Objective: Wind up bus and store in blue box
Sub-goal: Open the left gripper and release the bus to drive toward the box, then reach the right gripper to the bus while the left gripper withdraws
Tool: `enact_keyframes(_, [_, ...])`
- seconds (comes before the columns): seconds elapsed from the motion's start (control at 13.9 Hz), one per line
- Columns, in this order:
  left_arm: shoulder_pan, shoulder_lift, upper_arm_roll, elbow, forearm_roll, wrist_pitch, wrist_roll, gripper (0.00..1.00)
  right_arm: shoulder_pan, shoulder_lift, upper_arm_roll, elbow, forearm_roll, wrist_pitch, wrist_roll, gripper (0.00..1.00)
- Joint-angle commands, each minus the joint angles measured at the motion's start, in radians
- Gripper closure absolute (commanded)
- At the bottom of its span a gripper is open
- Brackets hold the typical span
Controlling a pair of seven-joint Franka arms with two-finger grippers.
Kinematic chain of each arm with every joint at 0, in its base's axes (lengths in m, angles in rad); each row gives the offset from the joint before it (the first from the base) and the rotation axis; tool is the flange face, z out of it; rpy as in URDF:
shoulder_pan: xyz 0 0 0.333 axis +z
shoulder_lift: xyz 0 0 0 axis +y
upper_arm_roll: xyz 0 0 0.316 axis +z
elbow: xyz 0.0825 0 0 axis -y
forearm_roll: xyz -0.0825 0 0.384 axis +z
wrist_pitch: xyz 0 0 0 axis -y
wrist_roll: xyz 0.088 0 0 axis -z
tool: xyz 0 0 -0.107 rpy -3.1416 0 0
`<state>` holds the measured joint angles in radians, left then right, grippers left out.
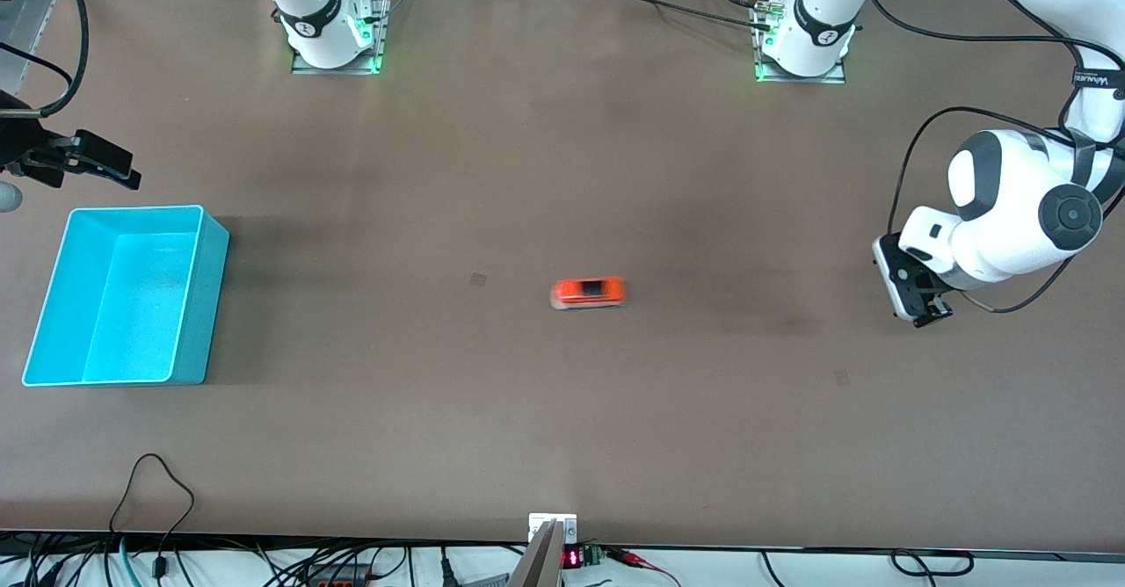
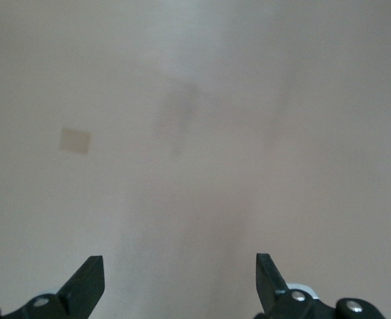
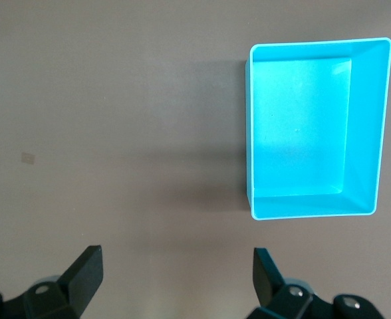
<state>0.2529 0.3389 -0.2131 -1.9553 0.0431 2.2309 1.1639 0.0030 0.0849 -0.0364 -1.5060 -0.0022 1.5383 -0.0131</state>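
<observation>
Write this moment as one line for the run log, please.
small orange-red toy bus: on table centre, untouched | large turquoise plastic box: empty | left gripper: open, over bare table | right gripper: open, beside box

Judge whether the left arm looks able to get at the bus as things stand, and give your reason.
Probably yes. The bus sits alone on bare table near the middle, nothing beside it. The left gripper hangs open toward the left arm's end; the right gripper, open, waits by the blue box.

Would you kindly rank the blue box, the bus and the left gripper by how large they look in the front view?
1. blue box, by far the largest.
2. left gripper, which hangs nearer the camera than the bus.
3. bus.
</observation>
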Motion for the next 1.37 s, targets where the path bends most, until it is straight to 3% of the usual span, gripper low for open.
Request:
enact_keyframes(0.0, [-0.014, 0.002, 0.006, 0.051, -0.003, 0.006, -0.295, 0.0, -0.004, 0.003, 0.001, 0.004, 0.011, -0.014, -0.005, 0.0])
enact_keyframes(0.5, [-0.015, -0.006, 0.024, 0.131, -0.009, 0.0, -0.679, 0.0, 0.037, 0.032, 0.009, 0.003, 0.01, -0.032, -0.015, 0.0])
enact_keyframes(0.86, [-0.018, -0.017, 0.056, 0.165, -0.002, -0.01, -0.702, 0.0, 0.086, 0.032, 0.009, 0.003, 0.001, -0.044, -0.007, 0.0])
enact_keyframes(1.08, [-0.104, -0.041, 0.147, 0.249, -0.005, -0.098, -0.708, 0.0, 0.083, 0.053, 0.009, 0.003, 0.002, -0.044, -0.008, 0.0])
enact_keyframes(1.29, [-0.103, -0.053, 0.152, 0.326, -0.014, -0.126, -0.879, 0.0, 0.086, 0.076, 0.01, -0.005, 0.001, -0.047, -0.05, 0.0])
